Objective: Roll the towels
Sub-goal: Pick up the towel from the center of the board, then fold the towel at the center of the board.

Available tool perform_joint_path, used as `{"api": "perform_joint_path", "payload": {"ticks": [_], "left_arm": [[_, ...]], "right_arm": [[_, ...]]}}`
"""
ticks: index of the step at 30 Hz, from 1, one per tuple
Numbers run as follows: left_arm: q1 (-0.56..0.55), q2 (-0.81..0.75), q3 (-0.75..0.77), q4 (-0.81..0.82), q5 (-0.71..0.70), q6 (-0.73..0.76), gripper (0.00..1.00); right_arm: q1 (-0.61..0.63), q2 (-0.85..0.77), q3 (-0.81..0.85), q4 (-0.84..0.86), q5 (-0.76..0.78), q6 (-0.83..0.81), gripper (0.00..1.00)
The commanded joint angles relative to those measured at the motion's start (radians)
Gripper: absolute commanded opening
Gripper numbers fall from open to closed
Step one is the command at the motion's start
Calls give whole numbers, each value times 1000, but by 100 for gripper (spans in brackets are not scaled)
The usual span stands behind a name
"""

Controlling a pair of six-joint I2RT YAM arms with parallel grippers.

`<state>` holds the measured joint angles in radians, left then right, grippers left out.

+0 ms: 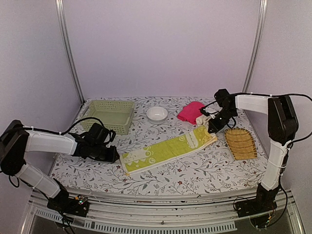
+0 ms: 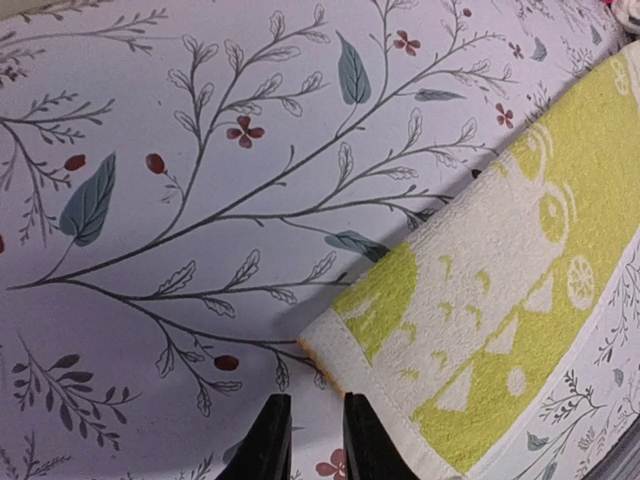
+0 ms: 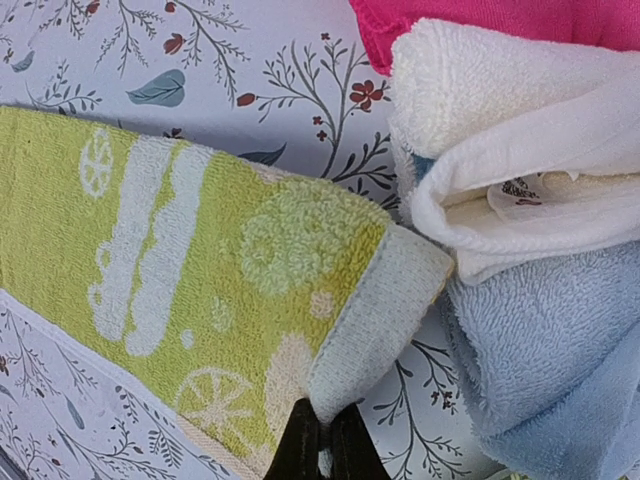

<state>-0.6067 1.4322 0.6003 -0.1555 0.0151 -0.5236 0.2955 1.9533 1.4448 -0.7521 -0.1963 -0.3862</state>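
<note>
The yellow-green-and-cream towel [image 1: 168, 148] lies flat in a long diagonal strip across the middle of the table. My right gripper [image 1: 213, 127] is shut on the towel's far right end and lifts that edge slightly; in the right wrist view the fingertips [image 3: 312, 443] pinch the cream hem of the towel [image 3: 200, 250]. My left gripper [image 1: 114, 156] sits low at the towel's left end; its jaws [image 2: 308, 440] are slightly apart and empty, just short of the towel corner [image 2: 325, 350]. The pink towel [image 1: 190, 111], the cream-white towel [image 3: 500, 110] and the pale blue towel [image 3: 540, 340] are bunched right beside the right gripper.
A pale green basket [image 1: 109, 114] stands at the back left, a white bowl [image 1: 157, 113] at the back middle. A yellow slatted tray [image 1: 240, 143] lies at the right, close to the right gripper. A floral cloth [image 1: 195, 170] covers the table.
</note>
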Motion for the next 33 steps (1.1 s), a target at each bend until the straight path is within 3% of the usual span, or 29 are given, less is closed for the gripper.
{"api": "perform_joint_path", "payload": {"ticks": [1, 9, 15, 22, 33], "left_arm": [[-8, 1, 17, -16, 5, 13, 22], [-10, -11, 13, -19, -7, 13, 22], [-13, -4, 13, -23, -6, 8, 21], [-17, 7, 12, -28, -9, -8, 20], [-22, 15, 9, -31, -14, -10, 18]], "right_arm": [[-14, -41, 51, -48, -1, -5, 2], [-4, -78, 131, -139, -207, 11, 2], [76, -94, 125, -148, -318, 5, 2], [136, -38, 173, -167, -503, 34, 2], [246, 68, 229, -112, -661, 127, 2]]}}
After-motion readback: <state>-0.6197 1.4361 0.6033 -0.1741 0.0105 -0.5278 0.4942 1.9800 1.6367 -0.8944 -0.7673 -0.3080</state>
